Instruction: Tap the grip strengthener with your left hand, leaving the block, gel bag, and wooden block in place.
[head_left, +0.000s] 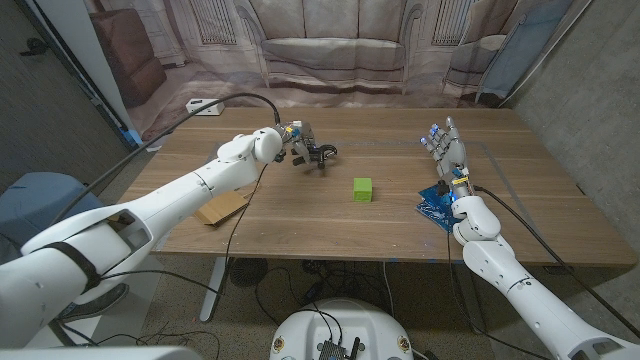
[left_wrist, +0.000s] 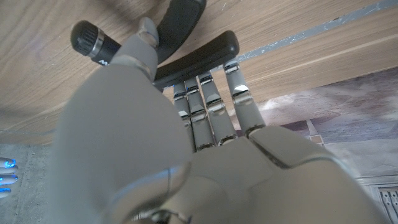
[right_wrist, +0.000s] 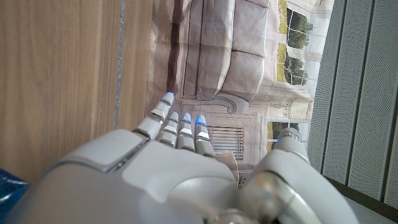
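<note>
The black grip strengthener (head_left: 320, 153) is just above the wooden table (head_left: 300, 215), left of the middle towards the back. My left hand (head_left: 297, 141) holds it. In the left wrist view its fingers (left_wrist: 211, 99) close round one black handle (left_wrist: 199, 53). The green block (head_left: 362, 189) stands at mid-table. A blue gel bag (head_left: 437, 205) lies near the right front, partly behind my right wrist. A flat wooden block (head_left: 220, 208) lies under my left forearm. My right hand (head_left: 447, 150) stands upright with its fingers apart, holding nothing.
A white power strip (head_left: 205, 106) lies at the table's back left corner, and a black cable (head_left: 215, 105) arcs from my left upper arm to my left wrist. A printed backdrop hangs behind the table. A blue corner of the gel bag (right_wrist: 9, 180) shows in the right wrist view.
</note>
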